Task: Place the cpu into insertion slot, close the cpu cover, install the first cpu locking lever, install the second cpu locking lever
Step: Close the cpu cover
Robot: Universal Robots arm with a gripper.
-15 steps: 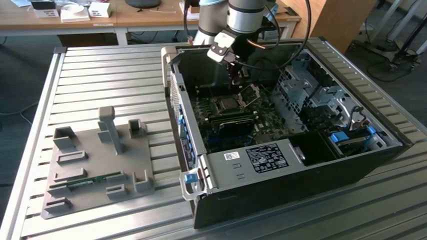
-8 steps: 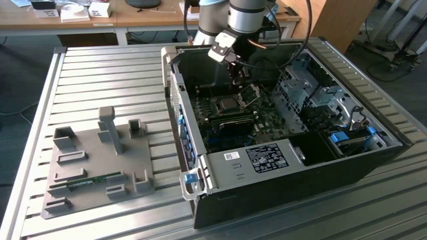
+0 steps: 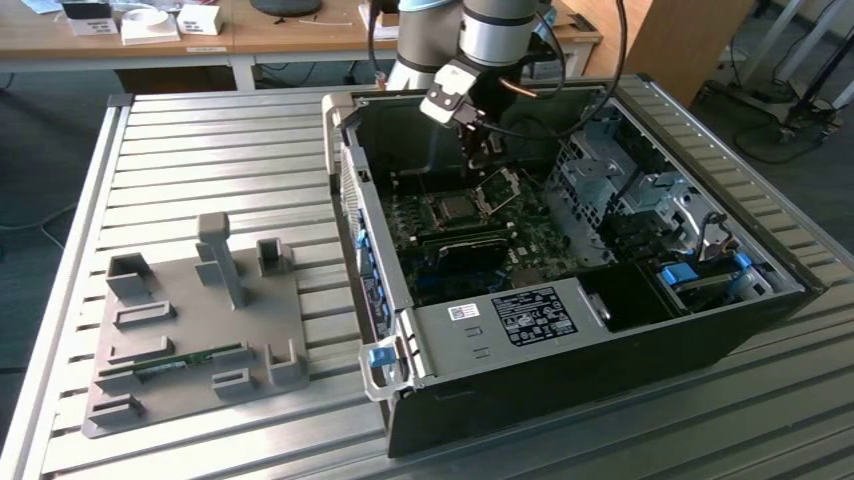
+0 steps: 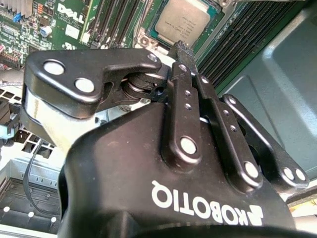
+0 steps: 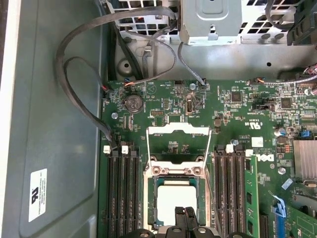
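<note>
Open computer case (image 3: 574,350) lies on its side on a slatted metal table (image 3: 227,150), toward the edge on the exterior view's right. Arm comes down into the case's far end.

The gripper (image 3: 479,160) hangs over the green motherboard (image 5: 233,114). In both wrist views the two black fingertips sit pressed together, nothing between them: pincer closed, empty.

The cpu (image 5: 176,201), silver-grey top up, sits flat inside the insertion slot (image 5: 152,198), square with its rim. Fingertips are just above the cpu's near edge in the first wrist view; whether they touch it cannot be told. In the second wrist view the cpu (image 4: 182,21) lies just beyond the gripper (image 4: 182,48).

The cpu cover (image 5: 178,128) is swung open, hinged at the slot's far edge, with green board showing through its square window. In the exterior view the cpu cover (image 3: 502,186) stands tilted up beside the slot, not down on the chip.

Black memory slots (image 5: 124,193) flank the socket on both sides. A coin cell (image 5: 132,102) sits near the board's far corner, and grey cables (image 5: 74,64) loop over the case floor beside the board.

Near the table edge on the exterior view's left lies a grey fixture plate (image 3: 174,300) with upright posts, well apart from the case; a green memory stick (image 3: 167,362) lies in it.
</note>
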